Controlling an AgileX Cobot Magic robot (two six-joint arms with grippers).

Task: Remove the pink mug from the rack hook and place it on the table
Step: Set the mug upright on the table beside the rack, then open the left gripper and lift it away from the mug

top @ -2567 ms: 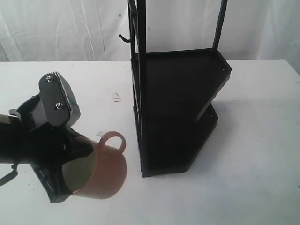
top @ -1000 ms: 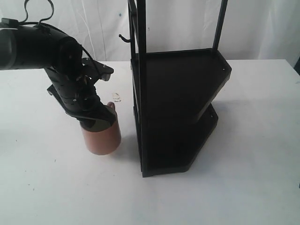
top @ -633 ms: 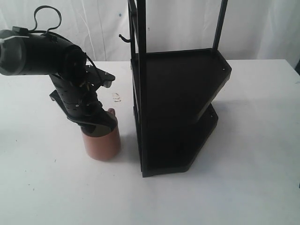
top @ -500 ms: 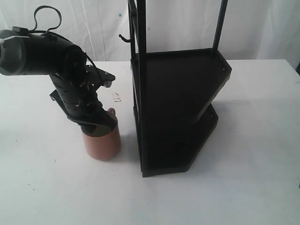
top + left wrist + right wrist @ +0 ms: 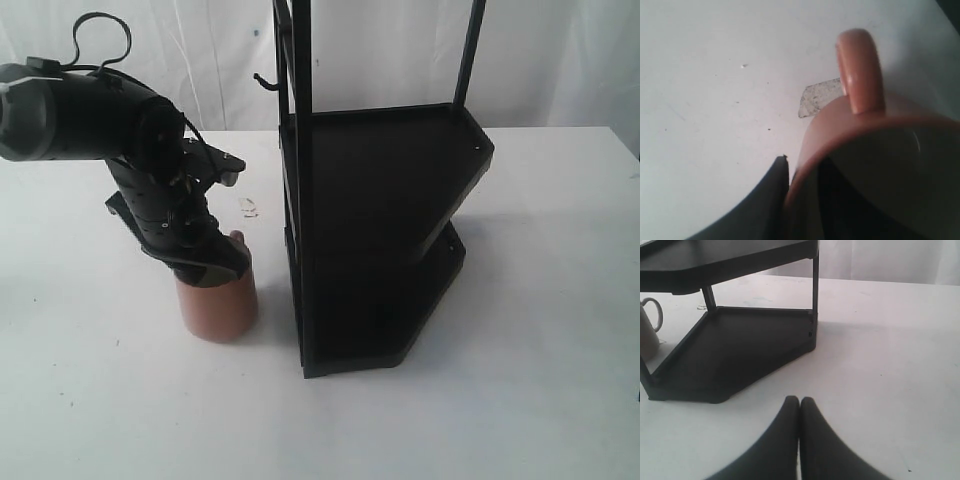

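The pink mug (image 5: 218, 310) stands upright on the white table (image 5: 540, 390), just left of the black rack (image 5: 380, 200). My left gripper (image 5: 205, 265) comes down on it from above and is shut on its rim. In the left wrist view one dark finger (image 5: 765, 200) lies along the outside of the pink mug (image 5: 860, 135) and the other is a dark shape inside it; the loop handle (image 5: 860, 70) points away from the fingers. The rack hook (image 5: 265, 82) juts out bare. My right gripper (image 5: 800, 402) is shut and empty, low over the table (image 5: 890, 365).
A small pale scrap (image 5: 248, 207) lies on the table behind the mug. The rack (image 5: 750, 345) has two angular trays and slim posts; the right wrist view looks at its lower tray, with the mug (image 5: 647, 332) beyond it. A white curtain hangs behind the table.
The mug, earlier tilted and carried close to the camera, now stands upright on the table beside the rack. Over the last half second the left arm and mug have barely moved.
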